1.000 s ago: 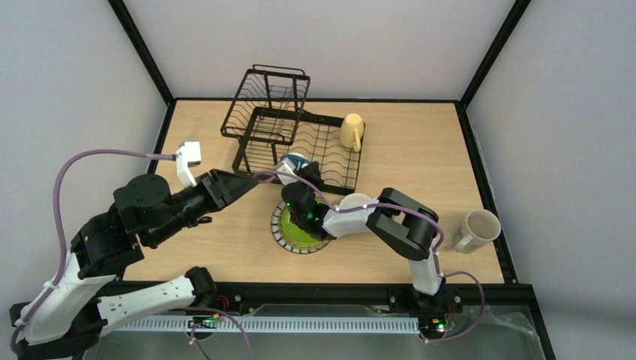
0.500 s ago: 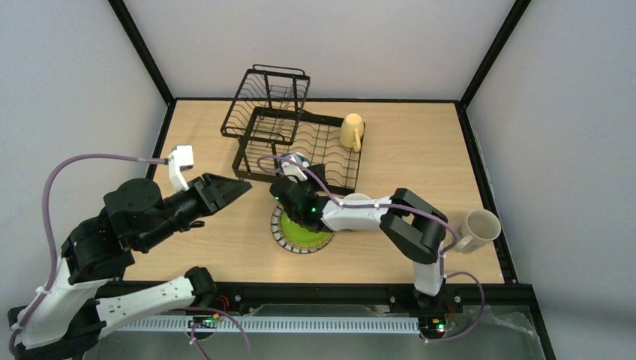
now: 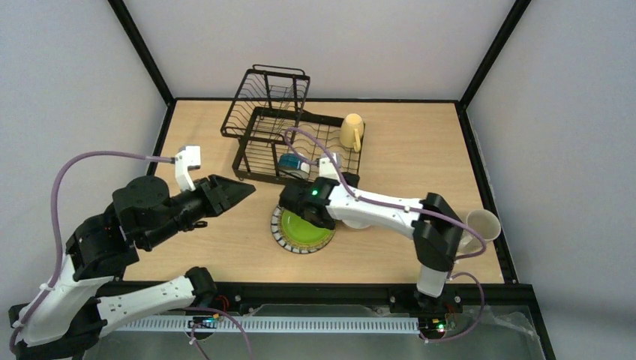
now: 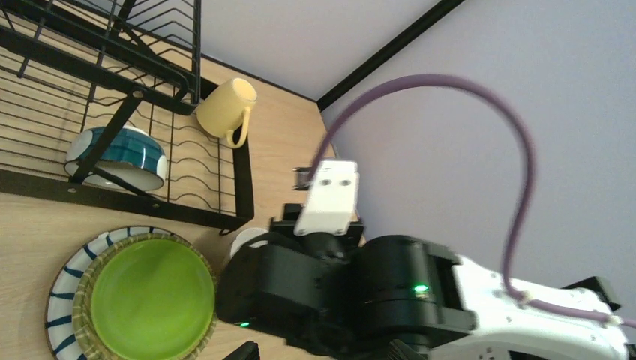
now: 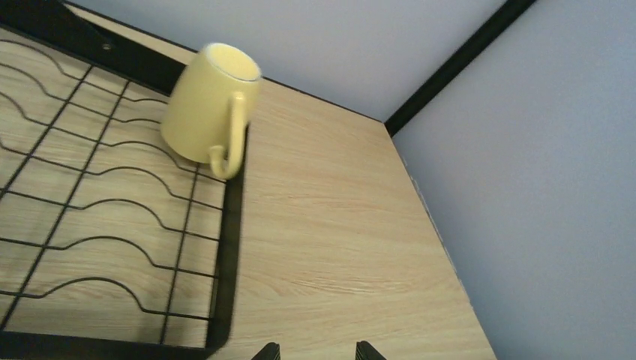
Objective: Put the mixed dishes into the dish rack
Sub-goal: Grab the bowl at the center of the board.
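Observation:
The black wire dish rack (image 3: 264, 120) stands at the back of the table. A blue-outside bowl (image 3: 294, 165) rests tilted in its flat tray by the front rail, and a yellow mug (image 3: 352, 131) sits at the tray's far right corner. The green plate (image 3: 302, 227) with a striped rim lies on the table in front. A cream mug (image 3: 480, 226) sits far right. The white bowl (image 4: 244, 240) peeks out behind my right wrist. My right gripper (image 3: 339, 178) is open and empty by the rack's front right corner. My left gripper (image 3: 244, 189) is open and empty, left of the plate.
A black frame borders the wooden table (image 3: 420, 150). My right arm's black wrist lies across the plate's upper right side. The rack's raised tier (image 3: 270, 94) rises at the back left. The rack's right rail (image 5: 229, 247) runs just left of my right fingers.
My right gripper has let go of the blue bowl, which now rests in the rack, and has swung right with wider jaws. The left arm shifted slightly.

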Robot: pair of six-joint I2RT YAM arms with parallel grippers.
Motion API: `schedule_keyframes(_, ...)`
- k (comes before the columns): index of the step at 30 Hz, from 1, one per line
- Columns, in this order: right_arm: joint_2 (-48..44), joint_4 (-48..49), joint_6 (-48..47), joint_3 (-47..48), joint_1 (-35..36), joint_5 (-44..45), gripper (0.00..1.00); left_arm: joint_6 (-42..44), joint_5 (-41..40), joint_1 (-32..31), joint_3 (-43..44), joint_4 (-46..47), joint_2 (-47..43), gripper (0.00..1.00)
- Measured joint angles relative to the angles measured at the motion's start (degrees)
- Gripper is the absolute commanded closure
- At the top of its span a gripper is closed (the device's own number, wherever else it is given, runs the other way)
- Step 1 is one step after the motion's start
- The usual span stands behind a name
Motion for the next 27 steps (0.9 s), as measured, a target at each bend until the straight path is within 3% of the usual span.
schedule_keyframes(9, -13.1, -4.1, 5.4, -1.7, -5.3, -5.1, 0.46, 2.5, 1.5, 0.0, -2.6, 0.9, 2.0, 0.01)
schedule_keyframes(19, -23.6, 13.2, 0.4, -3.4, -13.1, -21.6, 0.45, 3.5, 1.9, 0.0, -6.2, 2.1, 2.1, 0.01)
schedule_keyframes(27, -21.6, 22.6, -4.0, -0.2, -23.3, -34.4, 0.44, 3.8, 1.7, 0.0, -9.9, 2.8, 2.1, 0.01)
